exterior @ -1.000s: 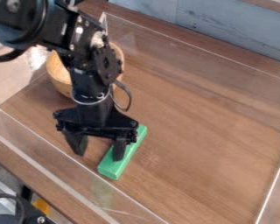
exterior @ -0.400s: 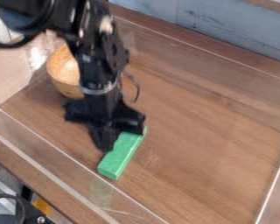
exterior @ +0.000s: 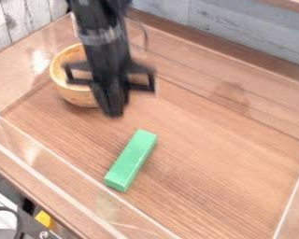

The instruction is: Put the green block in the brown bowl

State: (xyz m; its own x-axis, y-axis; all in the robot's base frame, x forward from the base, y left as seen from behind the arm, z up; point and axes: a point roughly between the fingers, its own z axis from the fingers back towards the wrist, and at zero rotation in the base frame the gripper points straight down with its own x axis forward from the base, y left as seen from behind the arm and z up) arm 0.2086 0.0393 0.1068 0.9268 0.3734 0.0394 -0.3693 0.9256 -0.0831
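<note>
The green block [exterior: 132,159] lies flat on the wooden table, free of the gripper. My gripper [exterior: 112,107] hangs blurred above and behind it, up and to the left, with its dark fingers drawn together and nothing between them. The brown bowl [exterior: 67,82] sits at the back left, and the gripper body covers its right side. A clear gap of bare table separates the fingertips from the block.
A clear plastic wall [exterior: 64,182] runs along the front and sides of the table [exterior: 227,131]. A grey plank wall stands at the back. Bare wood stretches to the right of the block.
The gripper shut beside the block's upper end, then rose and swung back toward the bowl without it. The block stays on the table in nearly the same place.
</note>
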